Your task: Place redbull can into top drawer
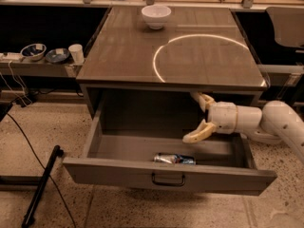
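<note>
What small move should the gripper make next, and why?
Probably draw the gripper up and back, out of the drawer. The can lies on its side on the drawer floor, near the front panel and apart from the gripper. The gripper's fingers are open and hold nothing, so the placing looks done.

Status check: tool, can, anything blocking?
Tool open, empty, over the drawer's right half. Can lying on its side inside, near the front. Nothing blocking.
</note>
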Robot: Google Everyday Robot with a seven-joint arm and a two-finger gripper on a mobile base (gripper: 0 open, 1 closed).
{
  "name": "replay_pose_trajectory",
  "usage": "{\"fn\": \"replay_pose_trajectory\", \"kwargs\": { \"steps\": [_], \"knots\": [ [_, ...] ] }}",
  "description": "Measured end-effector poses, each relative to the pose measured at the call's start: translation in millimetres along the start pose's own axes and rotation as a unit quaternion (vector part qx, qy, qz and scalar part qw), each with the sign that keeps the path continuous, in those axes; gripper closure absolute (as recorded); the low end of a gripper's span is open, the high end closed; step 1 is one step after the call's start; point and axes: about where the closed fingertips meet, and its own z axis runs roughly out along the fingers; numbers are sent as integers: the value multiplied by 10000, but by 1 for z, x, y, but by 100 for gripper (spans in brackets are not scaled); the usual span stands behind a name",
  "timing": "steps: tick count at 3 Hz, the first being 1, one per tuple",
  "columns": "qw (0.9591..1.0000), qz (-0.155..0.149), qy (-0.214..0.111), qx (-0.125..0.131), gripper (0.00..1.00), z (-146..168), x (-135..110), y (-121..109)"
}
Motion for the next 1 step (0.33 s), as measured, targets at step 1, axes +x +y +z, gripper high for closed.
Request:
{"fn": "replay_pose_trajectory", "kwargs": {
  "steps": [1],
  "knots": [
    [9998,-145,6,-129,0,-30,-8,12]
  ]
}}
